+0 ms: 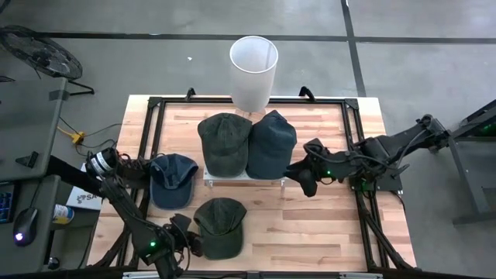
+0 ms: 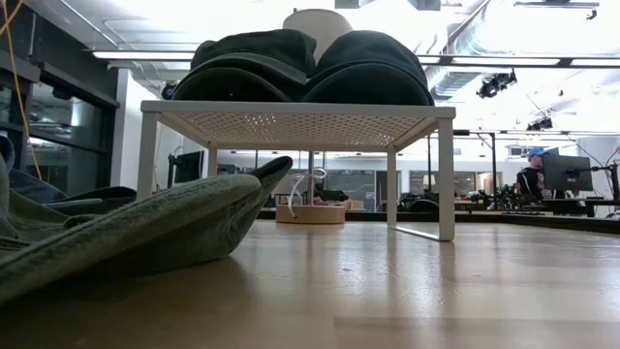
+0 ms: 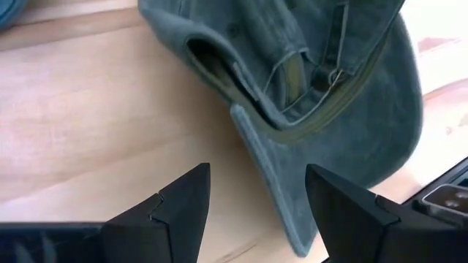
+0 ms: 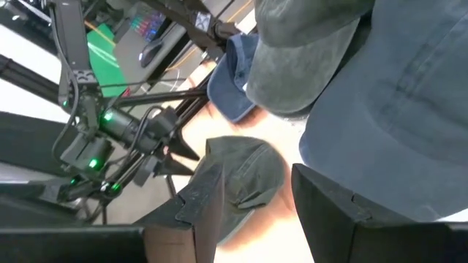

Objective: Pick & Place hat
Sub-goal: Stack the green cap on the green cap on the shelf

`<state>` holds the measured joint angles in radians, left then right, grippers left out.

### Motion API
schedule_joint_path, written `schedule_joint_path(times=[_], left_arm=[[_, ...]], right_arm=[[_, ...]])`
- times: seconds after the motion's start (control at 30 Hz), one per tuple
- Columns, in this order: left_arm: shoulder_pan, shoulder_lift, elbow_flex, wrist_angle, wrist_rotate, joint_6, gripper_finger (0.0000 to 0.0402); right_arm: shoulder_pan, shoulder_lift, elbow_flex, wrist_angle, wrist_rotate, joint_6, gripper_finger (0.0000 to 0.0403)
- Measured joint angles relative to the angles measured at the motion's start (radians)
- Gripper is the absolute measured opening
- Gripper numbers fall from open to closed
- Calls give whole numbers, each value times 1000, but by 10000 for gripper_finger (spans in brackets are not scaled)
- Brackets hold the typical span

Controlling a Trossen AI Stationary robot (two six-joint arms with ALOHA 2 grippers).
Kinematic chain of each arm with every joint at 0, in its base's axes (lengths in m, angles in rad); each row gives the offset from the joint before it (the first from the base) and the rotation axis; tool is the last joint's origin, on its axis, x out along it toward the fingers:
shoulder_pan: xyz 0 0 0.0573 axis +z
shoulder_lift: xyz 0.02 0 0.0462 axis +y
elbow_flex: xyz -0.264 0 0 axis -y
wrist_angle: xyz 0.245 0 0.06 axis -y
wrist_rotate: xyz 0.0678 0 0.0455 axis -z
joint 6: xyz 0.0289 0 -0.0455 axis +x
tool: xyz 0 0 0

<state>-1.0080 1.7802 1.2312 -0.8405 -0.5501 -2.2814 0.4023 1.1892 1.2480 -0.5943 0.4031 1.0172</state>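
Overhead and table-level views share the white rack (image 1: 244,179); wrist cameras close.

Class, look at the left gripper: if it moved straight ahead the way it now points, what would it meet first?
Most likely the green hat on the table. The open left gripper points at it, the brim edge lying just ahead between the fingers. Depth is hard to judge, but nothing else shows in between.

Olive-green cotton cap (image 2: 126,233) cut off by left and bottom frame edge in low view, blurred close to lens. White perforated metal riser shelf (image 2: 291,121) hides undersides of two dark caps (image 2: 254,68) on top. White cylindrical bin (image 2: 320,21) mostly hidden behind them. Person (image 2: 531,174) far right too small to tell.
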Motion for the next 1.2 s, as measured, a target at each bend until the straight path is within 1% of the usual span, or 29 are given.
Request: schedule_joint_path(times=[0.17, 0.27, 0.4, 0.5, 0.6, 0.7, 1.0, 1.13, 1.2], left_arm=[[0, 12, 0, 29, -32, 6, 220], [0, 40, 0, 85, -12, 35, 220], [0, 82, 0, 125, -8, 47, 220], [0, 88, 0, 152, -16, 34, 220], [0, 89, 0, 180, -18, 68, 214], [0, 89, 0, 205, -18, 87, 188], [0, 89, 0, 204, -22, 114, 73], [0, 89, 0, 205, -24, 157, 24], [0, 88, 1, 209, -34, 168, 11]], right_arm=[[17, 1, 0, 0, 48, 0, 154], [25, 1, 0, -1, 64, 0, 154], [26, 1, 0, -1, 67, 6, 154], [26, 1, 0, -1, 67, 7, 154], [26, 1, 0, -1, 71, 6, 154], [26, 1, 0, -5, 82, 5, 154], [26, 1, 0, -12, 90, 5, 154], [26, 1, 0, -12, 90, 5, 154], [26, 1, 0, -12, 87, 5, 154]])
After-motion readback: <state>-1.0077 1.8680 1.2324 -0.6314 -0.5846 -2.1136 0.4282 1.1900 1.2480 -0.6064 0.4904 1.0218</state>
